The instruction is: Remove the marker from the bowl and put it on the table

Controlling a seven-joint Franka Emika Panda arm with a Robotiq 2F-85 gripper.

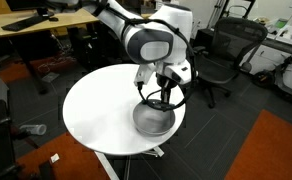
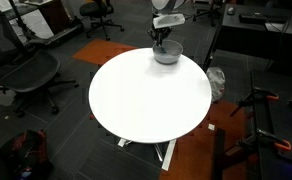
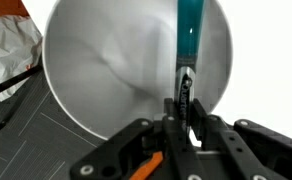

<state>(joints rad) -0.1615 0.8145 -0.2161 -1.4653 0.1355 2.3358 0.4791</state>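
Observation:
The shiny metal bowl (image 1: pixel 154 120) stands near the rim of the round white table (image 1: pixel 101 110); it also shows in an exterior view (image 2: pixel 167 54) and fills the wrist view (image 3: pixel 106 70). The marker (image 3: pixel 187 40), teal at its far end and dark near the jaws, stands over the bowl's inside. My gripper (image 3: pixel 186 105) is shut on the marker's dark end and reaches down into the bowl (image 1: pixel 160 98). The marker is partly visible in both exterior views.
Black office chairs (image 1: pixel 226 50) and wooden desks (image 1: pixel 31 25) stand around the table. Another chair (image 2: pixel 31 70) and a white bag (image 2: pixel 216 82) sit on the floor by the table. Orange carpet (image 1: pixel 271 150) lies beside the pedestal.

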